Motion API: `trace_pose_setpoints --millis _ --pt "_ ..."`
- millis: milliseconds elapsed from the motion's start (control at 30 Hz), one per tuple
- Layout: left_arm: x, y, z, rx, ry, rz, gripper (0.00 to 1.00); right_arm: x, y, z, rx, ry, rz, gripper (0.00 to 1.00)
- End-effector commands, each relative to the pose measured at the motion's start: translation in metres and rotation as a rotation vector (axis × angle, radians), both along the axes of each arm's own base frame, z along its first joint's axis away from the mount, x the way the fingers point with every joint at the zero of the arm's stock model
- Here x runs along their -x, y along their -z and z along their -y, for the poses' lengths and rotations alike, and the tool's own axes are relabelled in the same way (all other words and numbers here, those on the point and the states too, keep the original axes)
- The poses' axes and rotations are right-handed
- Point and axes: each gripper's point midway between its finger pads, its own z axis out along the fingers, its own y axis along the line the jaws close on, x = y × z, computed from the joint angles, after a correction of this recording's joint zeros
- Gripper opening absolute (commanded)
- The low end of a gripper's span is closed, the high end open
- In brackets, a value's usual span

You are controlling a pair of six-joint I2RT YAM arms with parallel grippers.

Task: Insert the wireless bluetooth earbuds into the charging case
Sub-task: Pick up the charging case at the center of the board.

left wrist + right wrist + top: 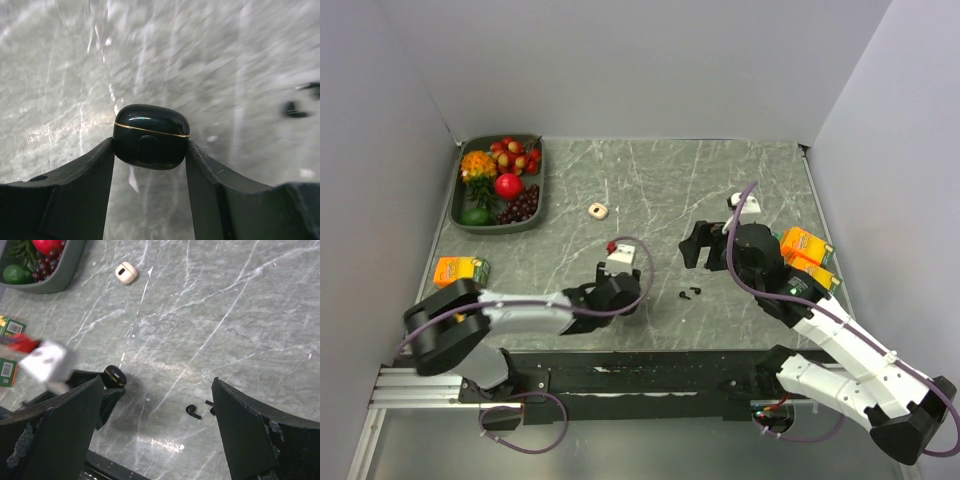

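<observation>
The left gripper (pixel 150 150) pinches the charging case (pixel 150 131) — the earbuds (pixel 193 411) lie rightward, under the right gripper (pixel 156 385), jaws spread.

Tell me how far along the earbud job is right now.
Done: the left gripper grips the case between its fingers. In hand: the right gripper hangs open above the table, where the two earbuds lie loose. Left: the case looks shut, so it needs opening, then each earbud must be picked up and seated. Neither is in yet.

Fruit tray (pixel 495 228) back-L, beige ring (pixel 598 210) mid, orange cartons (pixel 460 270) L/R.
</observation>
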Motion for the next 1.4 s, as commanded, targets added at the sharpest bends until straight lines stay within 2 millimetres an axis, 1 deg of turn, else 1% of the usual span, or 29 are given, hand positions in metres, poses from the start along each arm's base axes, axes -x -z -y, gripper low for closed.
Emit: trace_pose_setpoints --millis 0,33,67,100,133,167,200,233,267,300,367,400,467,500,533,567,600,667,733,767,900,933,1067,1100,1167,1200,1267,1300,1367 --pt "-0.008 -0.07 0.014 0.308 0.0 0.24 0.01 -0.001 -0.006 -0.003 -0.039 -0.002 0.039 0.94" --pt "-0.009 -0.096 0.022 0.428 0.022 0.315 0.01 0.0 -0.005 -0.005 -0.045 -0.015 0.039 0.93" --pt "0.002 -0.093 0.012 0.445 0.053 0.344 0.01 0.004 -0.004 -0.01 -0.056 -0.05 0.035 0.92" --pt "0.007 -0.103 0.012 0.457 0.117 0.412 0.01 0.006 -0.005 -0.011 -0.061 -0.068 0.045 0.91" --pt "0.015 -0.118 0.002 0.558 0.14 0.506 0.01 0.008 -0.005 -0.013 -0.063 -0.086 0.039 0.91" --pt "0.022 -0.13 -0.001 0.603 0.166 0.566 0.01 0.014 -0.006 -0.018 -0.069 -0.128 0.032 0.9" --pt "0.025 -0.134 -0.006 0.573 0.207 0.631 0.01 0.017 -0.006 -0.02 -0.067 -0.151 0.027 0.9" --pt "0.032 -0.145 -0.007 0.602 0.249 0.686 0.01 0.019 -0.007 -0.023 -0.07 -0.169 0.019 0.89" --pt "0.038 -0.141 -0.001 0.569 0.298 0.699 0.01 0.022 -0.009 -0.025 -0.074 -0.189 0.019 0.88" --pt "0.041 -0.141 0.002 0.518 0.342 0.735 0.01 0.03 -0.013 -0.033 -0.092 -0.255 0.021 0.87" --pt "0.056 -0.144 0.016 0.508 0.453 0.772 0.01 0.039 -0.019 -0.041 -0.103 -0.326 0.025 0.85" --pt "0.059 -0.145 0.018 0.472 0.488 0.809 0.01 0.045 -0.022 -0.046 -0.11 -0.365 0.025 0.84" --pt "0.065 -0.148 0.022 0.479 0.519 0.845 0.01 0.054 -0.019 -0.052 -0.077 -0.42 0.014 0.84" --pt "0.067 -0.149 0.022 0.464 0.532 0.868 0.01 0.055 -0.019 -0.056 -0.061 -0.434 0.004 0.84" --pt "0.069 -0.148 0.023 0.46 0.541 0.877 0.01 0.06 -0.013 -0.058 -0.039 -0.456 -0.027 0.84" --pt "0.071 -0.146 0.026 0.457 0.559 0.883 0.01 0.065 -0.006 -0.067 -0.011 -0.495 -0.047 0.83" --pt "0.071 -0.151 0.025 0.463 0.555 0.906 0.01 0.066 -0.008 -0.07 -0.002 -0.503 -0.05 0.83" --pt "0.074 -0.158 0.028 0.475 0.564 0.936 0.01 0.072 -0.001 -0.077 0.04 -0.529 -0.07 0.83" --pt "0.075 -0.163 0.029 0.484 0.568 0.952 0.01 0.07 0.006 -0.079 0.069 -0.518 -0.091 0.82" --pt "0.078 -0.165 0.031 0.489 0.581 0.96 0.01 0.071 0.005 -0.082 0.07 -0.525 -0.091 0.82" --pt "0.082 -0.179 0.028 0.515 0.584 0.993 0.01 0.066 0.011 -0.083 0.074 -0.489 -0.106 0.81" --pt "0.084 -0.188 0.024 0.541 0.577 1.007 0.01 0.065 0.009 -0.082 0.06 -0.479 -0.104 0.81" --pt "0.091 -0.207 0.013 0.605 0.573 1.031 0.01 0.072 0.009 -0.091 -0.005 -0.513 -0.111 0.81" --pt "0.094 -0.216 0.008 0.63 0.572 1.047 0.01 0.073 0.007 -0.095 -0.023 -0.522 -0.11 0.82" --pt "0.096 -0.217 0.006 0.624 0.582 1.048 0.01 0.076 0.008 -0.1 -0.052 -0.537 -0.129 0.82" --pt "0.099 -0.226 0.002 0.645 0.583 1.066 0.01 0.076 0.003 -0.104 -0.078 -0.547 -0.116 0.81" --pt "0.099 -0.224 0.002 0.625 0.593 1.065 0.01 0.076 -0.001 -0.109 -0.112 -0.551 -0.12 0.81" --pt "0.1 -0.23 -0.001 0.632 0.59 1.076 0.01 0.078 -0.003 -0.111 -0.125 -0.558 -0.119 0.81" --pt "0.1 -0.227 -0.001 0.606 0.6 1.073 0.01 0.076 -0.011 -0.114 -0.152 -0.553 -0.106 0.81"
